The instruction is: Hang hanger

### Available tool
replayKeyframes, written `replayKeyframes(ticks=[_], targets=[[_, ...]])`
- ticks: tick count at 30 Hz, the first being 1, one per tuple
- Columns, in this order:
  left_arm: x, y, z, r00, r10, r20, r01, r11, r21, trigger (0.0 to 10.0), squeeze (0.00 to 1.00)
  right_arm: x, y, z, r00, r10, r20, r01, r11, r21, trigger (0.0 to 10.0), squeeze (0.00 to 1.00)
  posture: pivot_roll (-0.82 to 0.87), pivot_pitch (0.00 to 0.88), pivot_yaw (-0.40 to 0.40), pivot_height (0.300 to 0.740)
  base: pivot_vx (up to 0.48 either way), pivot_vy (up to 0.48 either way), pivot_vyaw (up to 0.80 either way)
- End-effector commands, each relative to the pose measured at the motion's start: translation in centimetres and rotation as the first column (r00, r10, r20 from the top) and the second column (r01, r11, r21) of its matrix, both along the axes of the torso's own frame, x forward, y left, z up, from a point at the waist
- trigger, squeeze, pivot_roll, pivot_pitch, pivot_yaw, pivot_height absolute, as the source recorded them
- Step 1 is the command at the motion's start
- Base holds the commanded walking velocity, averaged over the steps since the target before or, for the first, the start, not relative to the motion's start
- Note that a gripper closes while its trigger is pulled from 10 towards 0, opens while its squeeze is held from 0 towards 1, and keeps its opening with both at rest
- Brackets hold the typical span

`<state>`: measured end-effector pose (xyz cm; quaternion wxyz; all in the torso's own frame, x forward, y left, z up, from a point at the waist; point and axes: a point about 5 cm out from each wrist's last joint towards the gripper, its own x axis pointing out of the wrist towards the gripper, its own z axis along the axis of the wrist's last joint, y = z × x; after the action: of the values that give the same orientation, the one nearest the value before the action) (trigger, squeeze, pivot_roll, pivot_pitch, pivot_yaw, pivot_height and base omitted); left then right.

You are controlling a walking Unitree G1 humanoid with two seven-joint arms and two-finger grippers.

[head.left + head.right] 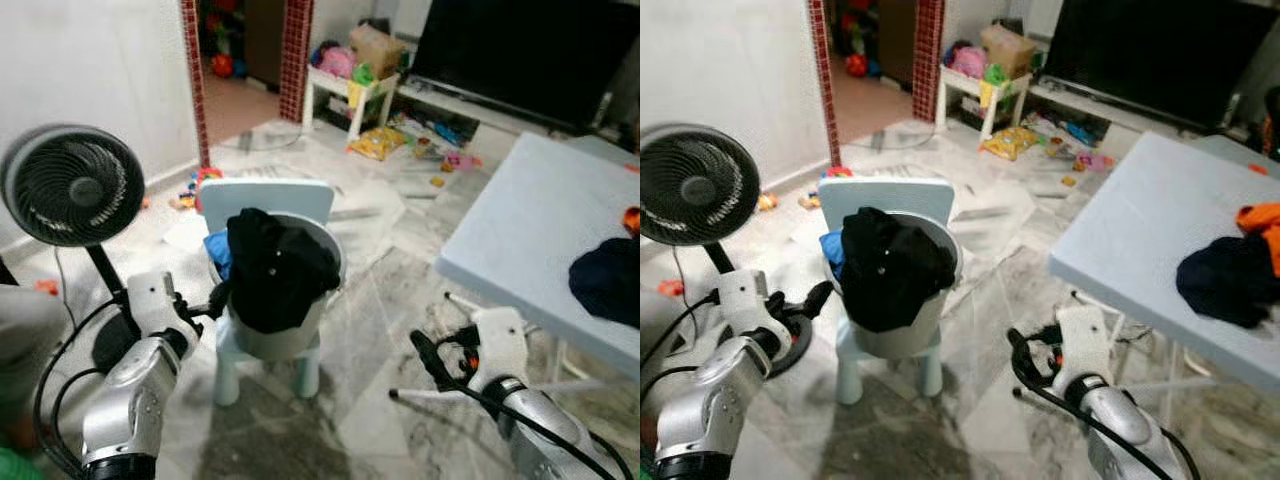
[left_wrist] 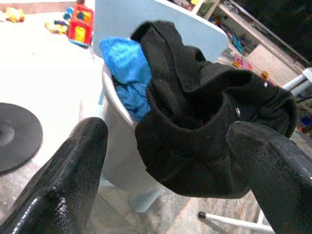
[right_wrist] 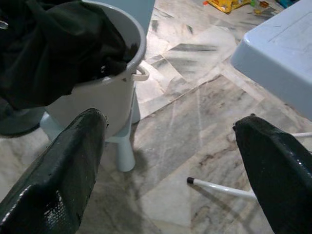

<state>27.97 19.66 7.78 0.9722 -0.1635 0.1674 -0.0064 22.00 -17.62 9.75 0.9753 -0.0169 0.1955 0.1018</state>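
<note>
A black garment (image 1: 275, 270) is heaped over a white bucket (image 1: 285, 338), with a blue cloth (image 2: 126, 68) tucked behind it. The bucket stands on a small pale-blue chair (image 1: 265, 195). My left gripper (image 1: 212, 298) is open, level with the bucket's left side and close to the garment; in its wrist view the garment hangs between the fingers (image 2: 63, 185). My right gripper (image 1: 430, 355) is open and low over the marble floor, to the right of the chair, holding nothing. I see no hanger.
A light-blue table (image 1: 520, 220) on the right carries a dark garment (image 1: 608, 280) and an orange cloth (image 1: 1260, 220). Its white leg (image 3: 219, 189) crosses the floor near my right gripper. A standing fan (image 1: 72, 185) is at the left. Toys litter the far floor.
</note>
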Motion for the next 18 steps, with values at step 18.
replayKeyframes(ticks=[18], targets=[[1.4,-0.4,-1.7,0.999,0.035,-0.042,-0.035,0.999,0.006,10.0,0.00,-0.9,0.5,0.4,0.999,0.049,-0.014,-0.050,0.999,-0.010,10.0,0.00,0.11,0.000,-0.168,0.740,0.000,0.000,0.26]])
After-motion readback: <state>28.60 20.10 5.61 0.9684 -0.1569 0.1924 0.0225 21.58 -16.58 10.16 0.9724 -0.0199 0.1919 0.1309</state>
